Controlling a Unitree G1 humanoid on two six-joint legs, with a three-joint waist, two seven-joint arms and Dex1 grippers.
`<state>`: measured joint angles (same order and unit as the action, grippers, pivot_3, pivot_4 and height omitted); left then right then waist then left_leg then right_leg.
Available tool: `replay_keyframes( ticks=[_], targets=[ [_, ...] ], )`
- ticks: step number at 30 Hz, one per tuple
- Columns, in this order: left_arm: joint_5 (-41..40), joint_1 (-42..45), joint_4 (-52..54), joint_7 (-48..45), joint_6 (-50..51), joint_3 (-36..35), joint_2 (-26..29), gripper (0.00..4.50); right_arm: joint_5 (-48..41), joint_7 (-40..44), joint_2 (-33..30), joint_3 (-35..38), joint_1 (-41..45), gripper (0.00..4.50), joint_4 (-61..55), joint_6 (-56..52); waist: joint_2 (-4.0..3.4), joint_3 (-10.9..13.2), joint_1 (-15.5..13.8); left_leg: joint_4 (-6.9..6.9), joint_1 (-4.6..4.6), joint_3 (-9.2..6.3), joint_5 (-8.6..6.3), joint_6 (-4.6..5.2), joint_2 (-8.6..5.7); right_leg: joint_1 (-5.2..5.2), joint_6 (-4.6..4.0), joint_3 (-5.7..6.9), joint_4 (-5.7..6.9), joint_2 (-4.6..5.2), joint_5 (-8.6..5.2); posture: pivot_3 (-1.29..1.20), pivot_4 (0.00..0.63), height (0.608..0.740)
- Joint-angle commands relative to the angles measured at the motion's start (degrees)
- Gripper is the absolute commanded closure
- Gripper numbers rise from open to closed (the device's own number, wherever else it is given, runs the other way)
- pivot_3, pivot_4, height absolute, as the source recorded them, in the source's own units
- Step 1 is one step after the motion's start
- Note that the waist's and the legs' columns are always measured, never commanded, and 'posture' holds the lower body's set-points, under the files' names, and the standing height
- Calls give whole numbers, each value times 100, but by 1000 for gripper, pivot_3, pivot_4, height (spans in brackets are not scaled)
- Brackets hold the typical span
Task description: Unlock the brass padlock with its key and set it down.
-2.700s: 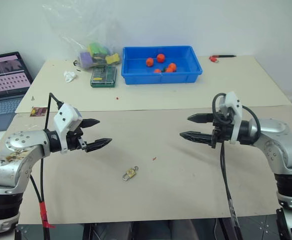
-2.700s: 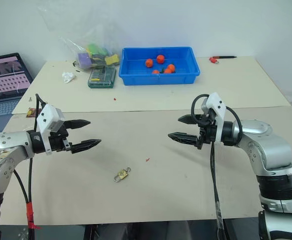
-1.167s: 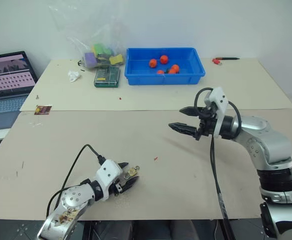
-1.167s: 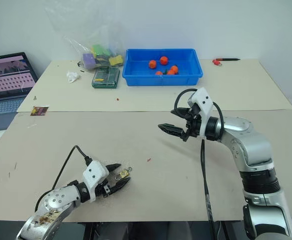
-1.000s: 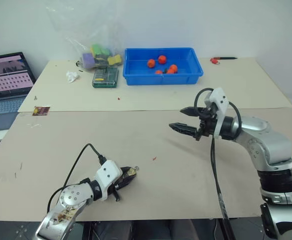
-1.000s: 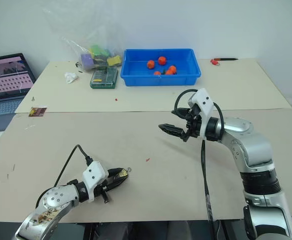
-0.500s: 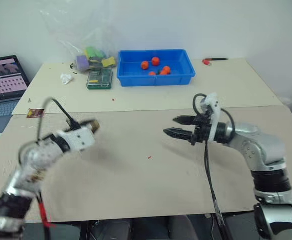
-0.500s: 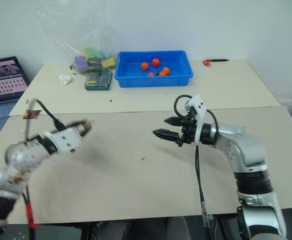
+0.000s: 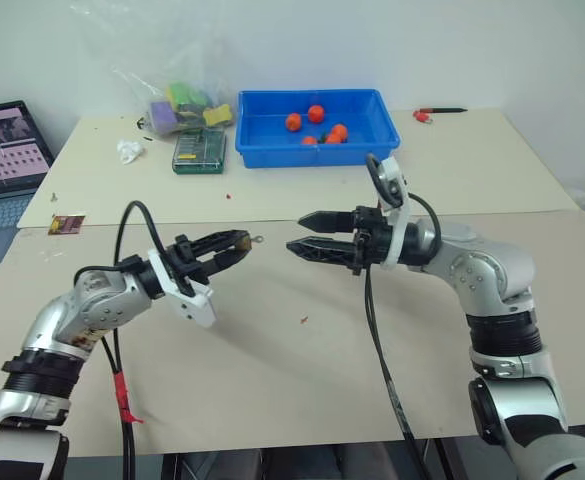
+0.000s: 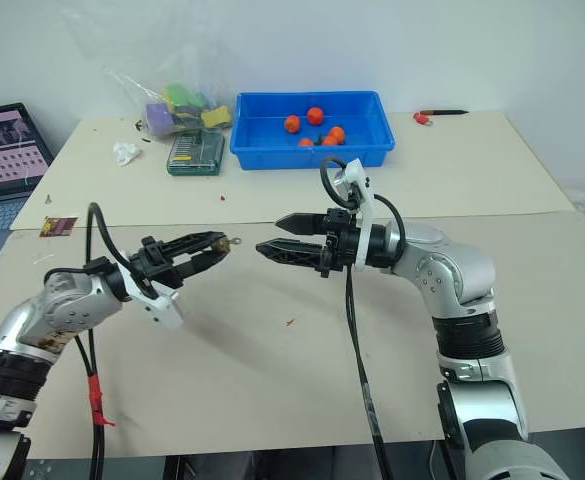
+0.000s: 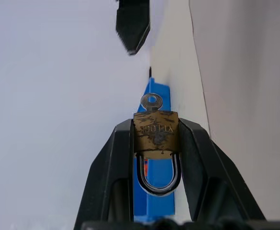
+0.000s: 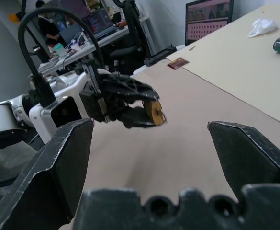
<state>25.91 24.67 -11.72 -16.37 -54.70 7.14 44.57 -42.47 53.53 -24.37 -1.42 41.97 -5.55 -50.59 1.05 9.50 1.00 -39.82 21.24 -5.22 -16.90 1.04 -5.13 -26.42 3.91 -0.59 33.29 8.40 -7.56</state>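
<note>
Clamped in the left end effector (image 9: 234,241) above the worktop (image 9: 302,370), the brass padlock (image 11: 155,135) hides its key's (image 11: 151,102) blade, facing the wide-open, empty right end effector (image 9: 305,233).

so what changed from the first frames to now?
The left gripper went down to the table, closed on the brass padlock and lifted it, key outward. The right gripper, open, swung left toward it; a gap remains. The blue bin, laptop and plastic bag stayed put.
</note>
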Motion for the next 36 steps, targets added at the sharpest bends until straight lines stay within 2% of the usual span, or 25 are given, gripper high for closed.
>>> replay_keyframes(
  ticks=[1,2,5,10,21,24,27,36],
  targets=[
    [-213,77,272,-71,145,100,-232,3694,-25,56,24,6,-31,0,-229,175,0,0,4,0,-2,4,0,0,0,0,0,-1,2,0,0,0,150,740],
    [-244,75,316,-114,194,158,-318,3694,25,66,15,-34,-71,0,-225,209,0,0,2,0,-5,6,0,0,1,2,0,-1,3,0,0,0,150,740],
    [-272,94,451,-184,239,202,-439,3694,51,45,1,-36,-133,770,-218,204,0,0,2,-5,-6,12,0,0,1,6,1,-2,4,0,0,0,150,740],
    [-381,230,635,-369,352,338,-605,3694,155,25,-65,-70,-253,2470,-239,240,0,0,7,-7,-13,26,0,0,5,5,0,-6,17,0,1,0,150,740],
    [-494,307,944,-629,531,360,-777,3694,259,85,-109,-26,-224,2470,-79,263,0,0,8,-18,-19,36,-1,2,6,5,0,-12,33,0,1,0,150,740],
    [-481,337,901,-650,520,342,-780,3694,248,102,-121,-14,-228,3252,-68,243,1,0,4,-19,-19,37,-1,2,6,5,0,-13,33,0,1,0,150,740],
    [-473,342,851,-648,508,321,-763,3694,239,141,-141,4,-231,4291,-67,225,1,0,4,-21,-19,37,-1,2,6,5,0,-13,34,0,1,0,150,740],
    [-427,372,744,-629,469,338,-784,3694,104,276,-300,67,-207,4291,-104,142,1,0,-2,-21,-19,37,-1,2,6,5,0,-14,34,0,1,0,150,740]
  ],
)
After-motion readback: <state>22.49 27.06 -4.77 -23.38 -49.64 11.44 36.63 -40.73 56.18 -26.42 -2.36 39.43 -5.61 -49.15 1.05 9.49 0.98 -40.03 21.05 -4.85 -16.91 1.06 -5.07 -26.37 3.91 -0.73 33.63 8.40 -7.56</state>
